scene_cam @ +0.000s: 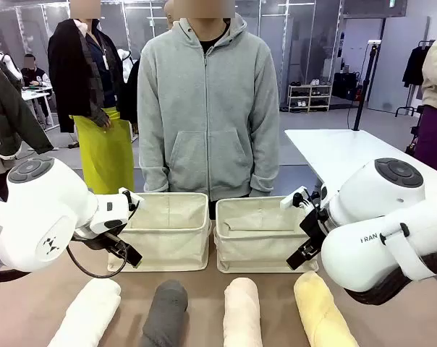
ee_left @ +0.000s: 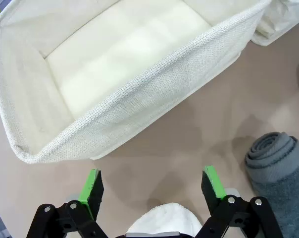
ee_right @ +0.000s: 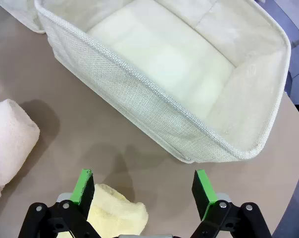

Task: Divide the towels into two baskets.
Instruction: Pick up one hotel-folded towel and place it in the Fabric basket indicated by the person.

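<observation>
The left fingers [ee_left: 91, 186] stand wide open, holding nothing, above the end of the white towel [ee_left: 162, 218] and facing the left basket [ee_left: 154, 94]. The right fingers [ee_right: 82, 186] are spread just as wide with nothing in them, above the yellow towel [ee_right: 115, 208], facing the right basket [ee_right: 139, 99]. The grey towel [scene_cam: 164, 311] and cream towel [scene_cam: 242, 311] lie between those two on the bench [scene_cam: 204, 311].

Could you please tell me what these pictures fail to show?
- Front view: near ends of the white towel, dark grey towel, cream towel and pale yellow towel, cut off by the bottom edge.
- Front view: floors of the left basket and right basket, behind their near walls.
- Left wrist view: most of the dark grey towel, past the right edge.
</observation>
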`<move>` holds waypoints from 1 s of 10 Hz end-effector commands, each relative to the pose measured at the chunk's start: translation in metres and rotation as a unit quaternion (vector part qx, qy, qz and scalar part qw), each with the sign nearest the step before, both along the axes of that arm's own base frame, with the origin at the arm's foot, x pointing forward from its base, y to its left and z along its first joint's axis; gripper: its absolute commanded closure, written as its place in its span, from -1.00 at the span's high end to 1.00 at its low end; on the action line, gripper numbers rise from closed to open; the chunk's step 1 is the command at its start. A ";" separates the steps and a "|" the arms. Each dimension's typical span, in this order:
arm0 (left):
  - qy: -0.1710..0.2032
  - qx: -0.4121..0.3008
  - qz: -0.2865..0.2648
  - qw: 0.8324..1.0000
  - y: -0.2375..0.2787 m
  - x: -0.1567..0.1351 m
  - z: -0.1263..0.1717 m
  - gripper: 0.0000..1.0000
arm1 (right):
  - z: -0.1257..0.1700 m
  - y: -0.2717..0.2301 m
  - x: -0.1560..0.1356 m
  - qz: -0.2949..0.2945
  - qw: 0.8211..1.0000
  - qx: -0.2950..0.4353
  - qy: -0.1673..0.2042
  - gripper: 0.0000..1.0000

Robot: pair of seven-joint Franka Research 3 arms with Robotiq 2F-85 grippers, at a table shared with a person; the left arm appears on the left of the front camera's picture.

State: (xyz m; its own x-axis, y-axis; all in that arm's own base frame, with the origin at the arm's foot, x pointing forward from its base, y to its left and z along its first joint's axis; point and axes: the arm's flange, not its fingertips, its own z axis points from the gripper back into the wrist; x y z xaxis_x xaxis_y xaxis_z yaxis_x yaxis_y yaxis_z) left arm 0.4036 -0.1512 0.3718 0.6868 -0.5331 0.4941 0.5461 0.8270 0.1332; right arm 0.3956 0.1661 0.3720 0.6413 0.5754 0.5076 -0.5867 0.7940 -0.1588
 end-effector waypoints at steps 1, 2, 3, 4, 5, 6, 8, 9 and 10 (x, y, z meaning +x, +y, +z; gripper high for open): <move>0.000 0.000 0.000 1.000 0.000 0.000 0.000 1.00 | 0.000 0.000 0.000 0.000 1.000 0.000 0.000 1.00; 0.000 0.000 0.000 1.000 0.000 0.000 0.000 1.00 | 0.000 0.000 0.000 0.000 1.000 0.000 0.000 1.00; 0.000 0.000 0.000 1.000 0.000 0.000 0.000 1.00 | 0.000 0.000 0.000 0.000 1.000 0.000 0.000 1.00; 0.000 0.000 0.000 1.000 0.000 0.000 0.000 1.00 | 0.000 0.000 0.000 0.000 1.000 0.000 0.000 1.00; 0.000 0.000 0.000 1.000 0.000 0.000 0.000 1.00 | 0.000 0.000 0.000 0.000 1.000 0.000 0.000 1.00; 0.000 0.000 0.000 1.000 0.000 0.000 0.000 1.00 | 0.000 0.000 0.000 0.000 1.000 0.000 0.000 1.00; 0.000 0.000 0.000 1.000 0.000 0.000 0.000 1.00 | 0.000 0.000 0.000 0.000 1.000 0.000 0.000 1.00; 0.000 0.000 0.000 1.000 0.000 0.000 0.000 1.00 | 0.000 0.000 0.000 0.000 1.000 0.000 0.000 1.00; 0.000 0.000 0.000 1.000 0.000 0.000 0.000 1.00 | 0.000 0.000 0.000 0.000 1.000 0.000 0.000 1.00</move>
State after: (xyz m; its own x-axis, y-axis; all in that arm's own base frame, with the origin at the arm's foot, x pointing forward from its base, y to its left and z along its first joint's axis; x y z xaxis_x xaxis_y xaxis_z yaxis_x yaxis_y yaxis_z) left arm 0.4034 -0.1517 0.3718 0.6860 -0.5341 0.4940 0.5471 0.8263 0.1336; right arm 0.3959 0.1654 0.3720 0.6413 0.5757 0.5073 -0.5865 0.7940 -0.1597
